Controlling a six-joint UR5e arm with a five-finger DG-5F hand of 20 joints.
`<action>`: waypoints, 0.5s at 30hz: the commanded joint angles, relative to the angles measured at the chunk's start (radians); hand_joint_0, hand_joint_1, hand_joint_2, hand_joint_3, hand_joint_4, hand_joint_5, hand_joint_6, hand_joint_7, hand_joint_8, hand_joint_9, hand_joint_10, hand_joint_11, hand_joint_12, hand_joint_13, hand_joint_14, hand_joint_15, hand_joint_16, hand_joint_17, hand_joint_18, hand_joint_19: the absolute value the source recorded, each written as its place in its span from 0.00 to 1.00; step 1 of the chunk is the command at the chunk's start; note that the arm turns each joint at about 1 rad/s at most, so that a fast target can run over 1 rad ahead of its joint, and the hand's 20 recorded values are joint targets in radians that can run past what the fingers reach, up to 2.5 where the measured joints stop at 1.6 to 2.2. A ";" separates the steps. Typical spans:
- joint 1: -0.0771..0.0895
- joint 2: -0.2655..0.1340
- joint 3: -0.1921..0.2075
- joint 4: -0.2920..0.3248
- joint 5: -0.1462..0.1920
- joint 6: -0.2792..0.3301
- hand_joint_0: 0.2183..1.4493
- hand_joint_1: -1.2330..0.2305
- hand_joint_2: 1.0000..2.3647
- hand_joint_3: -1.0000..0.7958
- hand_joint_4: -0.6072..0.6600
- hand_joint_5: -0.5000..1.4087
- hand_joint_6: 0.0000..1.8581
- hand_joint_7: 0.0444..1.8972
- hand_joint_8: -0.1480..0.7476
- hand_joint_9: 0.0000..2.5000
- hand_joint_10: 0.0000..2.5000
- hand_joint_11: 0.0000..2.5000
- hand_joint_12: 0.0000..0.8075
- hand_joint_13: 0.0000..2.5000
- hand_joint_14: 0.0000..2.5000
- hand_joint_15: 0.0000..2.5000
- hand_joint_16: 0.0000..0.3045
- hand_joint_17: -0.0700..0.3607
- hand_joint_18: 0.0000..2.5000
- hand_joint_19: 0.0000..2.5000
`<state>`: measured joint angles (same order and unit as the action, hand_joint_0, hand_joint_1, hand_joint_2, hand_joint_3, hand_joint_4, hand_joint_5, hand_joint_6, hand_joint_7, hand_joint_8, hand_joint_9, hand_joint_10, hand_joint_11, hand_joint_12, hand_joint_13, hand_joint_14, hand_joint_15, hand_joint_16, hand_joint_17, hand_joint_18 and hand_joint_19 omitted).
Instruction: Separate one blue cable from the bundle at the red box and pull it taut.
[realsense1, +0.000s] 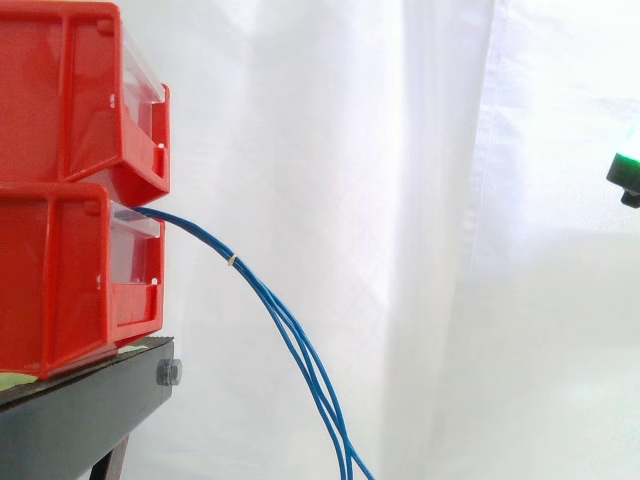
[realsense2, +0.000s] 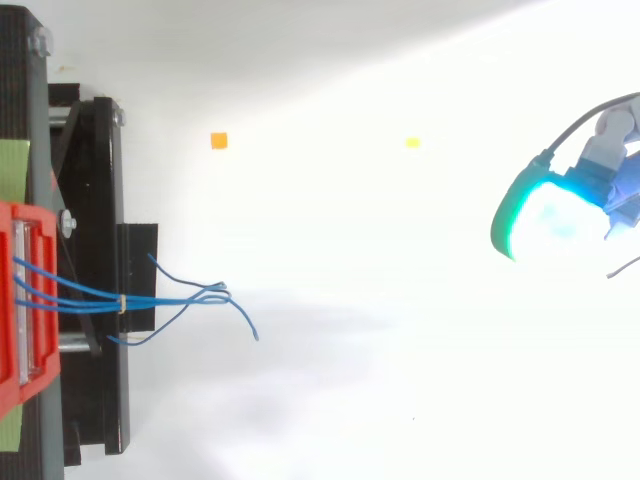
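The blue cables (realsense1: 283, 320) are fed out of the lower glossy red bin (realsense1: 60, 290) at left and cinched by a tiny yellow tie (realsense1: 232, 260). From there they droop, thin and probably springy, with the ends fanned out. One strand is best pinched beyond the tie and drawn rightward. The hand (realsense2: 555, 220) is parked off at the right, well apart; open or closed can't be told.
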<state>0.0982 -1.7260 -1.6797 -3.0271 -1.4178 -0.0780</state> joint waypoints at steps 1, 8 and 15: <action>0.000 -0.001 0.000 0.007 0.002 -0.054 0.26 0.44 0.00 0.28 0.73 0.14 0.27 0.43 0.59 0.18 0.00 0.17 0.52 0.23 0.00 0.14 0.18 0.45 0.27 0.19; 0.002 -0.018 0.000 0.137 0.069 -0.307 0.26 0.44 0.00 0.28 0.73 0.14 0.27 0.43 0.59 0.19 0.00 0.17 0.52 0.23 0.00 0.14 0.18 0.45 0.27 0.19; 0.009 -0.101 0.048 0.203 0.108 -0.324 0.26 0.44 0.00 0.28 0.73 0.14 0.27 0.43 0.59 0.19 0.00 0.17 0.52 0.23 0.00 0.14 0.18 0.45 0.27 0.19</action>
<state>0.1053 -1.7807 -1.6640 -2.8432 -1.3207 -0.3839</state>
